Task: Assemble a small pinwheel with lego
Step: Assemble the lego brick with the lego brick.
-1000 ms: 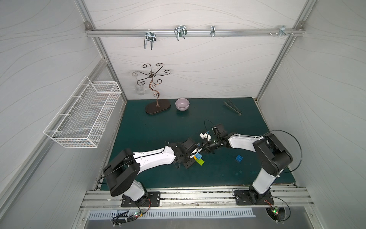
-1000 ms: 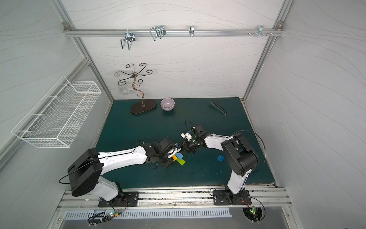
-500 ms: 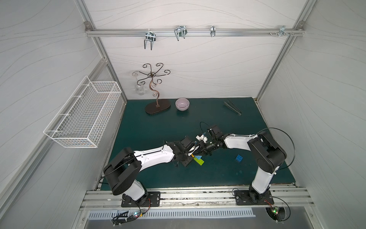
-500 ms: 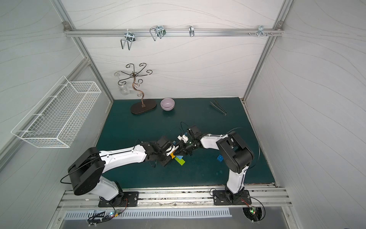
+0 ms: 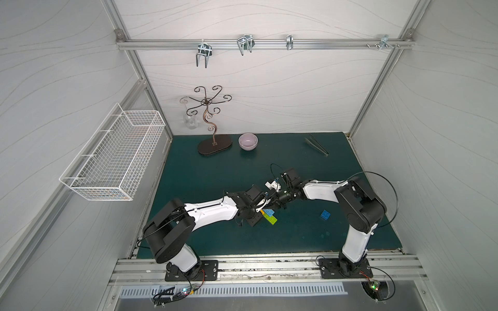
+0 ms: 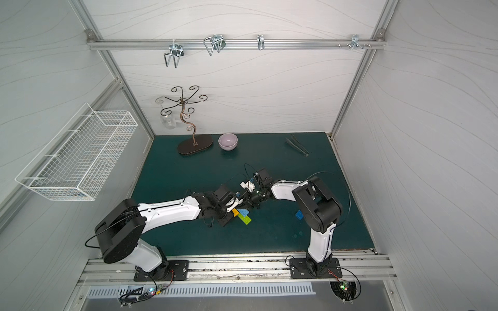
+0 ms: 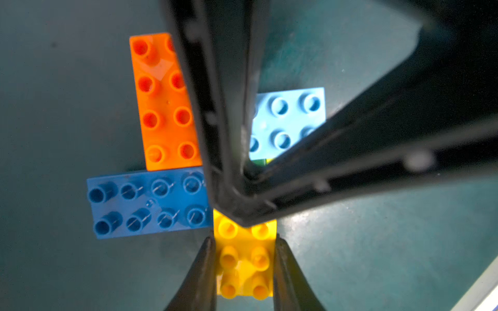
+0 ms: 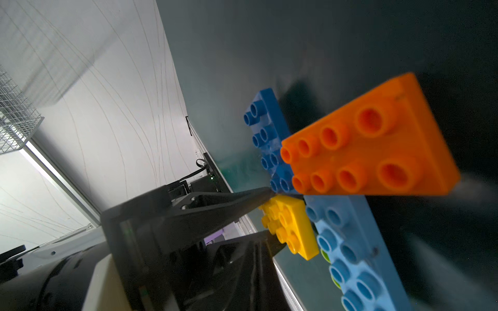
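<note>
The pinwheel (image 5: 268,215) (image 6: 243,215) lies flat on the green mat, mid-table in both top views. In the left wrist view its orange (image 7: 167,107), dark blue (image 7: 148,202), light blue (image 7: 288,121) and yellow (image 7: 245,261) lego bricks meet at the centre. My left gripper (image 7: 244,242) is shut on the yellow brick, one finger on each long side. My right gripper (image 7: 242,218) is shut, its joined tips held above the bricks. The right wrist view shows the yellow brick (image 8: 291,226) between the left fingers (image 8: 242,204), and lime (image 8: 326,255) under the light blue brick.
A loose blue square brick (image 5: 325,215) lies right of the pinwheel, near the right arm's base link. At the back stand a pink bowl (image 5: 248,141), a wire hook stand (image 5: 214,144) and metal tongs (image 5: 316,145). A white wire basket (image 5: 113,159) hangs on the left wall.
My right arm has reached further left and down, bringing its gripper over the pinwheel. The left arm has hardly moved and keeps its hold.
</note>
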{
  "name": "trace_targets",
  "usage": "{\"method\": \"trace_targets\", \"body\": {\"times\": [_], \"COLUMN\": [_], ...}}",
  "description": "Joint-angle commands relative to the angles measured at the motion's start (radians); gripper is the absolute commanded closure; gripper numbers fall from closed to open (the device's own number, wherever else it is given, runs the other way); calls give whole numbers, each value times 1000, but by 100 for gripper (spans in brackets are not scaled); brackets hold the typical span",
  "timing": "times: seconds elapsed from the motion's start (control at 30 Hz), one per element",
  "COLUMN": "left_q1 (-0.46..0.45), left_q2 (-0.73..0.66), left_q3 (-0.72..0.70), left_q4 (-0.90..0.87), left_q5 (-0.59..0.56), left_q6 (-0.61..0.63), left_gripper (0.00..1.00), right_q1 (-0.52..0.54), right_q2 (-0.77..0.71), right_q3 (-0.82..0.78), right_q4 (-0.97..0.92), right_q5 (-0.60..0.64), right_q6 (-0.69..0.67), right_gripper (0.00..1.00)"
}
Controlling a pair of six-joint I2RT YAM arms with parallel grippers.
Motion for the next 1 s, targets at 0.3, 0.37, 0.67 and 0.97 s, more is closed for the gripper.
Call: {"method": "trace_targets", "body": {"times": [0.3,0.37,0.67,0.97], "left_q1": [4,4,11,14], "left_q2": [44,50,58,53], "left_q3": [38,46,54,56], "left_q4": [36,29,26,20], "left_q5": [12,10,30,33], "left_q6": [21,27,46,88], "left_gripper": [100,100,100,100], "right_q1": [12,11,17,5], "right_q2": [63,73,122,59], "right_q3": [27,30,39,21], "right_q4": [-54,-67,-76,57], "right_q5": [4,11,3,-73], "right_q6": [-48,-58,-71,22], "right_gripper": [100,100,100,100]}}
